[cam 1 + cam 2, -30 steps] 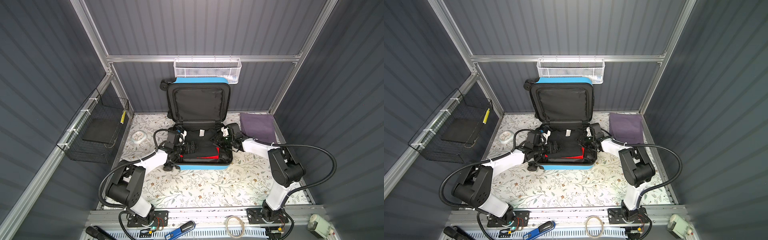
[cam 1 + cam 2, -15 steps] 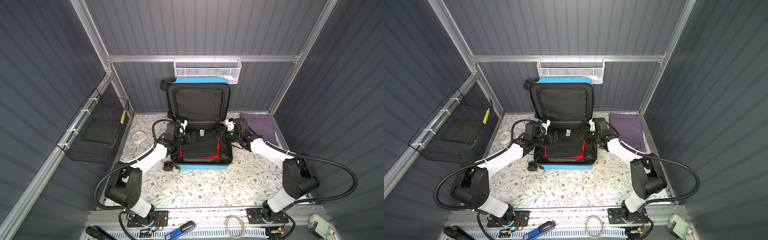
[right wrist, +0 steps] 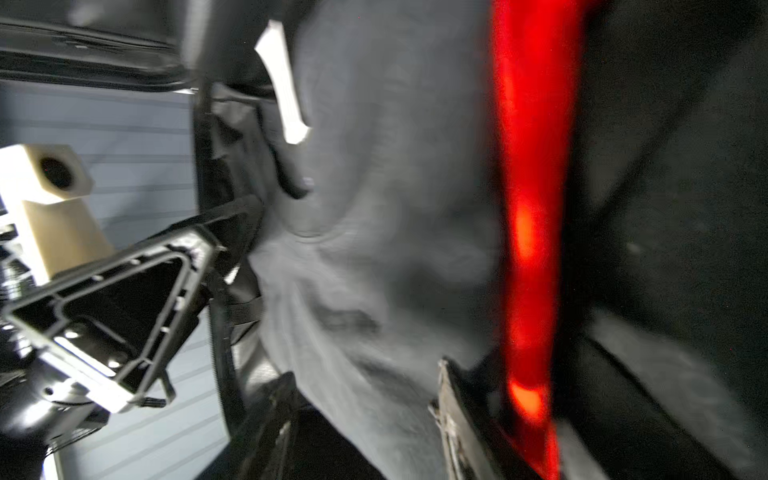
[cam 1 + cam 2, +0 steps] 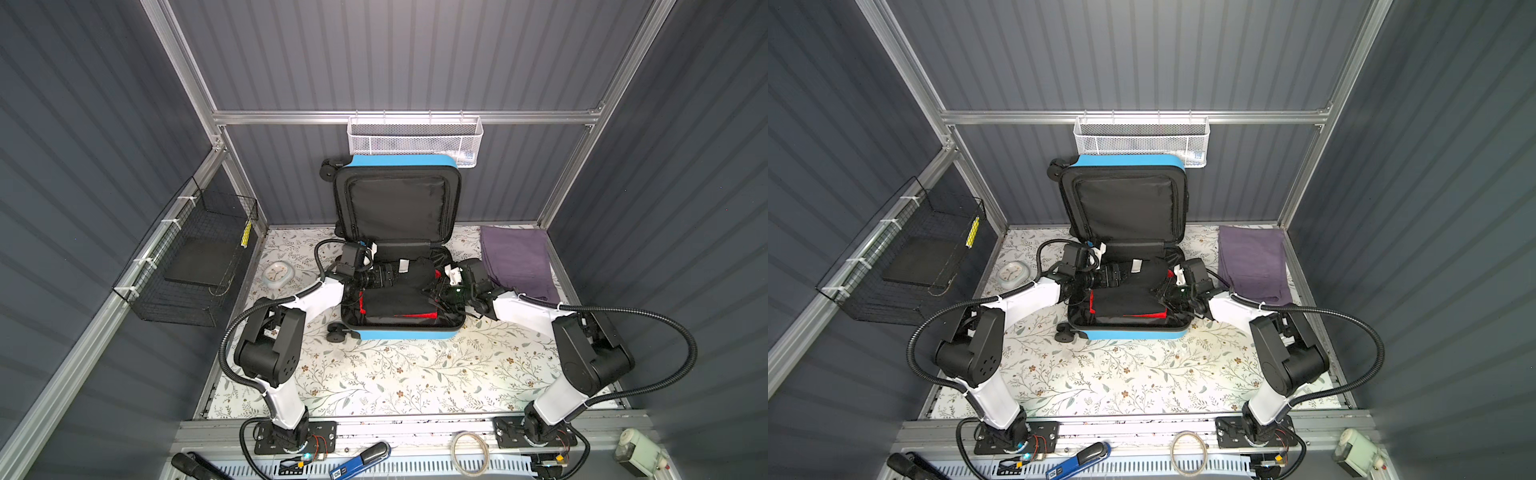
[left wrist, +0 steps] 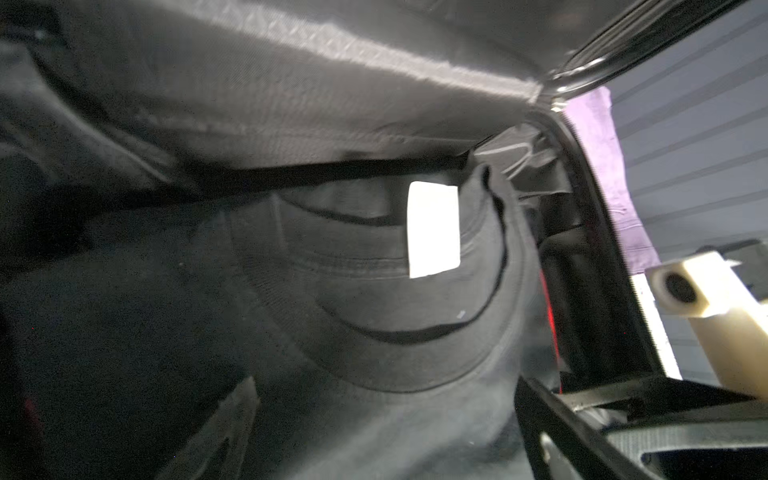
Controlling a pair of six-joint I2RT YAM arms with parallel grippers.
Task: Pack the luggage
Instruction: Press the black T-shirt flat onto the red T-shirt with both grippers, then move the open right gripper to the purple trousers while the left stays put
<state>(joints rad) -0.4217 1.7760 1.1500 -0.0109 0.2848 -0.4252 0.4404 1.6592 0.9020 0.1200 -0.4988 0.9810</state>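
While left gripper is gaping, I can't tell if right gripper is gripping. It's risking dragging the shirt from the luggage

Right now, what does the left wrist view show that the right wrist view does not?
Only the left wrist view: the purple cloth lying beyond the rim of the luggage. Both: a red fabric band running beside dark clothing, and the black shirt with its white neck label, packed inside the black lining.
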